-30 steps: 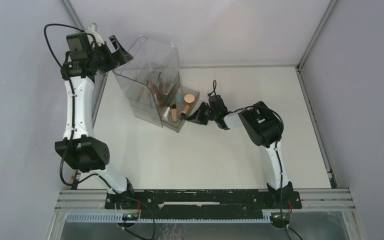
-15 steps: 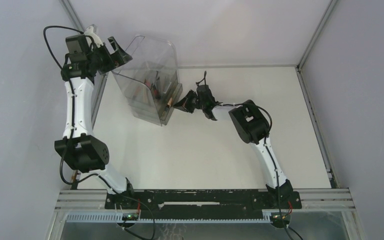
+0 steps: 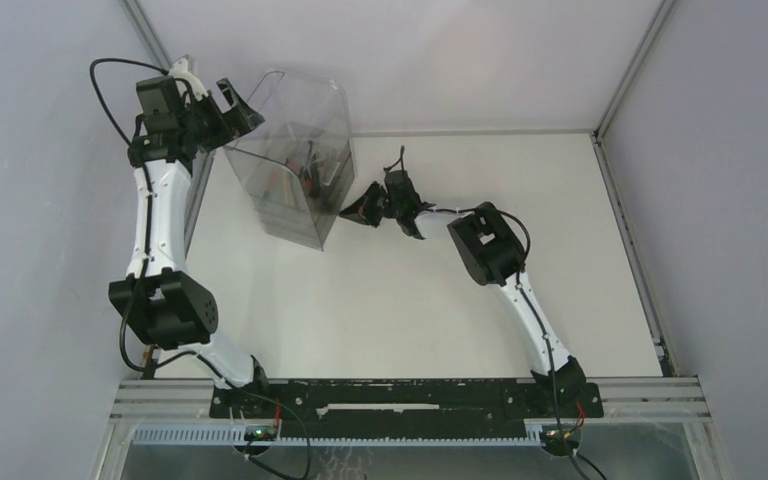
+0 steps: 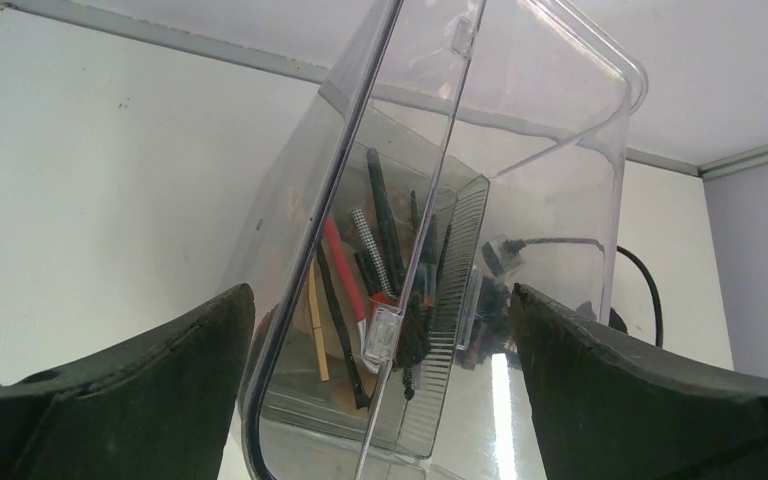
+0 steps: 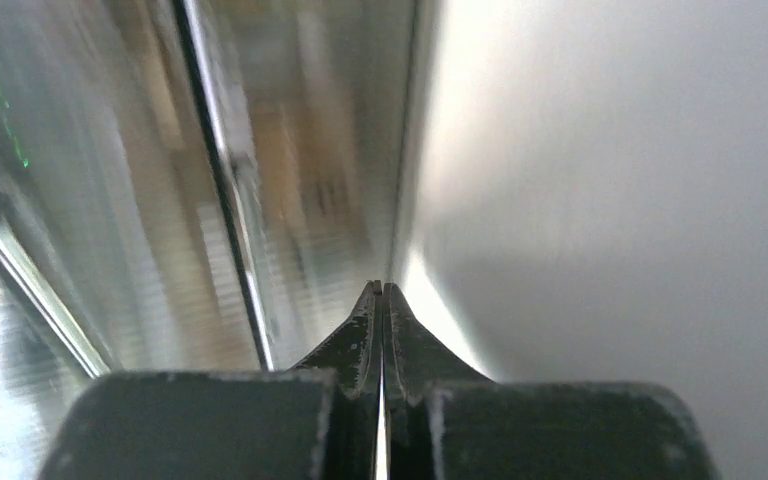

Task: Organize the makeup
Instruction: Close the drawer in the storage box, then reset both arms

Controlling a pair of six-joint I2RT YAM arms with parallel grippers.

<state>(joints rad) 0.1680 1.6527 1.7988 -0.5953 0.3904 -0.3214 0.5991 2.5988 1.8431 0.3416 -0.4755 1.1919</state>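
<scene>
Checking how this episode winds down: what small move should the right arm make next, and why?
Probably ease the right gripper straight back from the organizer. Its jaws are shut with the tips at the organizer's lower front, which looks flush, and the makeup stands inside. The left gripper is open astride the upper wall, likely enough to steady it.

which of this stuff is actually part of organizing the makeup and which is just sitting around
Part of the job:
black brushes and red pencil, standing in the clear acrylic organizer
left gripper, open, astride its top
right gripper, shut, at its front

Just there:
white table
black cable on the right arm
metal rail by the bases
</scene>
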